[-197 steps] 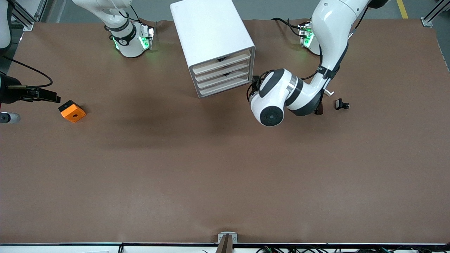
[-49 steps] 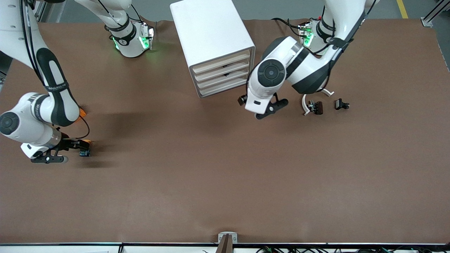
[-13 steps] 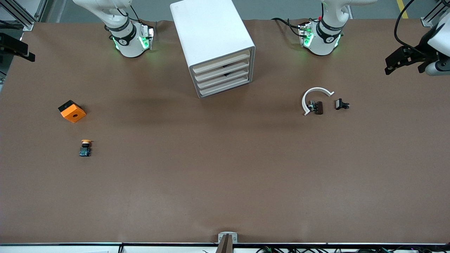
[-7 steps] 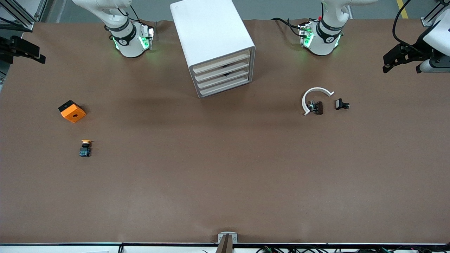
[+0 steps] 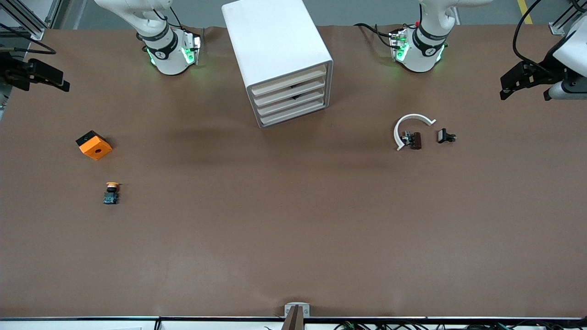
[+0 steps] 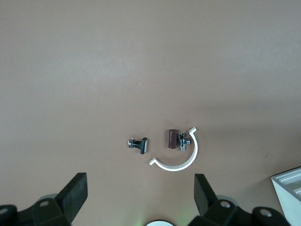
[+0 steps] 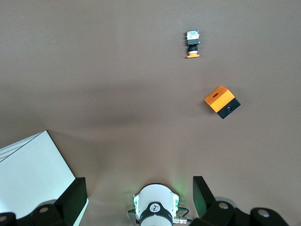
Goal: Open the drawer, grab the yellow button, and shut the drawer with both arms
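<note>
Lying with label showing (tabletop): button [image 5: 110, 193]

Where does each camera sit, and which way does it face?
Front view: high across the table, facing both bases; cabinet, both grippers at the table's ends.
Left wrist view: looks down past open left gripper at white clip.
Right wrist view: down past open right gripper at button, orange block.
Shared: button, front and right wrist.

Even, fairly bright overhead light on the brown table [image 5: 293, 229]; soft broad shadows spread in front of the white cabinet [image 5: 279, 55]; green glow rings both arm bases; wrist views look paler, slightly hazy; no glare.
</note>
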Robot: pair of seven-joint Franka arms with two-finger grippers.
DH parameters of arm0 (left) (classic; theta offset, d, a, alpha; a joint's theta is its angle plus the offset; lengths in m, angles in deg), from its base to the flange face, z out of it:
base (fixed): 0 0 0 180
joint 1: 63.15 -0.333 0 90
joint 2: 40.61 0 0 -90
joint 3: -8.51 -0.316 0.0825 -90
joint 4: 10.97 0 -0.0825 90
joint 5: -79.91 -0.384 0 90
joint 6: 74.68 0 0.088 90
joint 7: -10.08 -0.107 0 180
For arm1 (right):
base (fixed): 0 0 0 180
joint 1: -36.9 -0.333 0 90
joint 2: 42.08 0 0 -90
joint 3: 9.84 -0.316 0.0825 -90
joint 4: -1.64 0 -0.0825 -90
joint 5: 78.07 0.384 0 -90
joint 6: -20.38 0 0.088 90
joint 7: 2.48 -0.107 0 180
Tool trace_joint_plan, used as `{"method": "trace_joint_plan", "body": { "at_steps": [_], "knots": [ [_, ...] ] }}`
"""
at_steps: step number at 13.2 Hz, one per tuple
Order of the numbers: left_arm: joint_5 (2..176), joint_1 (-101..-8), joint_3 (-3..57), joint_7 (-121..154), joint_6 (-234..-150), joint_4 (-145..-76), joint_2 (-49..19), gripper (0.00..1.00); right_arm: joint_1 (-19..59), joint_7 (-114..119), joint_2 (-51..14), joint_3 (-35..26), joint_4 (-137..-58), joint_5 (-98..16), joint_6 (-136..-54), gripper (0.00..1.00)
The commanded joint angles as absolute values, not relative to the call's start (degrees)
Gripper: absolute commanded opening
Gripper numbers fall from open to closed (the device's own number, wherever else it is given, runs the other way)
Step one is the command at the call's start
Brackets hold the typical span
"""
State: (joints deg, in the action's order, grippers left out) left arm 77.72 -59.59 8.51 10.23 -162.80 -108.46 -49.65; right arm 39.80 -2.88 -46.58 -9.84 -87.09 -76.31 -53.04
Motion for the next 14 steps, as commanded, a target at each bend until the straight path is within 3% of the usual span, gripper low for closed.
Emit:
{"method": "trace_joint_plan", "body": {
  "at_steps": [1,7,14],
  "knots": [
    [78.50,-59.20,8.24,9.38,-162.83,-106.86,-48.70,1.00,39.80,-3.80,-51.40,-9.75,-92.84,-75.78,-55.73,1.00],
    [79.29,-59.20,8.51,9.55,-164.51,-107.74,-49.22,1.00,39.80,-3.80,-51.05,-9.75,-92.66,-75.87,-62.49,1.00],
    [80.09,-59.28,8.42,10.08,-164.51,-106.60,-48.96,1.00,39.62,-3.80,-51.05,-9.75,-92.75,-75.87,-63.73,1.00]
  ]
}}
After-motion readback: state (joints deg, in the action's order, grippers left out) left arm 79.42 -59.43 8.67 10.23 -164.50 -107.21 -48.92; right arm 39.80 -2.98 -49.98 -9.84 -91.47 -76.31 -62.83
